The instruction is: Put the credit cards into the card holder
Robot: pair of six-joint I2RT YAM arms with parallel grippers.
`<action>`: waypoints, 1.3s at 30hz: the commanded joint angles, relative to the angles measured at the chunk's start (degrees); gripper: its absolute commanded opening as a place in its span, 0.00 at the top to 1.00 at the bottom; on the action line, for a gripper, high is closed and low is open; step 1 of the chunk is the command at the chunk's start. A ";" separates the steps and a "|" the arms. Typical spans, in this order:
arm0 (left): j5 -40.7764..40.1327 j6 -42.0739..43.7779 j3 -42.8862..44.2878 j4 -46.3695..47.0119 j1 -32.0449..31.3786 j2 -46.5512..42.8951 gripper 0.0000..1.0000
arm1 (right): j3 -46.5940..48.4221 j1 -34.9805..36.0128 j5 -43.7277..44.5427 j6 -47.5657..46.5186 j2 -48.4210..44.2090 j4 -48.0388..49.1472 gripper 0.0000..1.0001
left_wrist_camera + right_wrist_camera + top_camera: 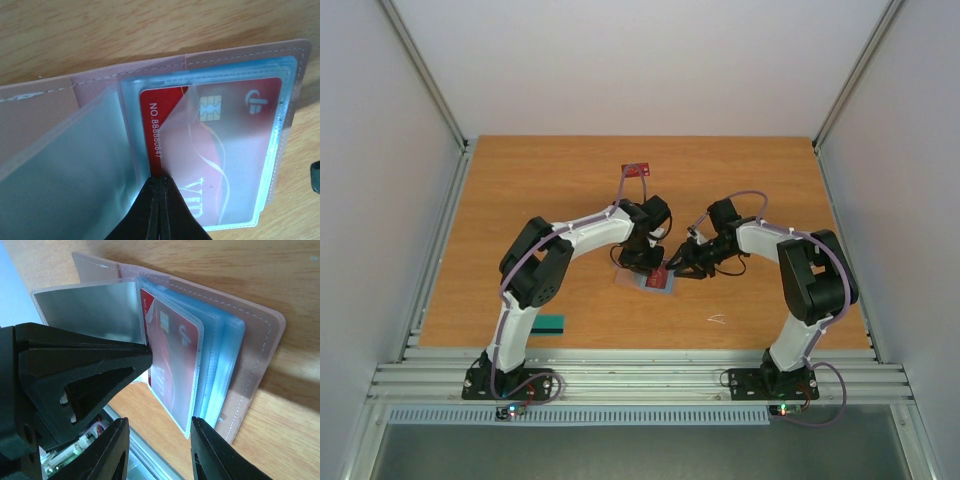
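The card holder (pixel 650 285) lies open mid-table, tan cover (pixel 100 85) down and clear blue-edged sleeves (pixel 220 350) fanned up. One red credit card (pixel 230 130) sits almost wholly inside a sleeve, with a red strip still showing. My left gripper (pixel 160 181) is shut, its tip pressed against that card's exposed edge, with nothing held between the fingers. My right gripper (pixel 160 440) is open just below the sleeves' lower corner, its right finger (pixel 210 450) close to it. Another red card (pixel 636 169) lies further back, and a teal-green card (pixel 551 324) lies beside the left arm.
A tiny white scrap (pixel 717 320) lies on the wood in front of the right arm. Grey walls enclose the table on both sides, and a slotted metal rail (pixel 640 380) runs along the near edge.
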 commanded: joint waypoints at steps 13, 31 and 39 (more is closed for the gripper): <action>2.50 0.72 -1.71 3.28 0.38 2.40 1.00 | -0.11 0.14 -0.82 0.21 3.46 1.95 0.64; 4.71 0.67 -2.41 4.12 0.57 2.22 1.00 | 1.00 0.28 -2.10 0.31 5.56 2.43 0.64; 5.19 0.50 -2.14 4.33 0.54 2.39 1.00 | 1.24 0.41 -2.60 0.57 5.65 2.65 0.66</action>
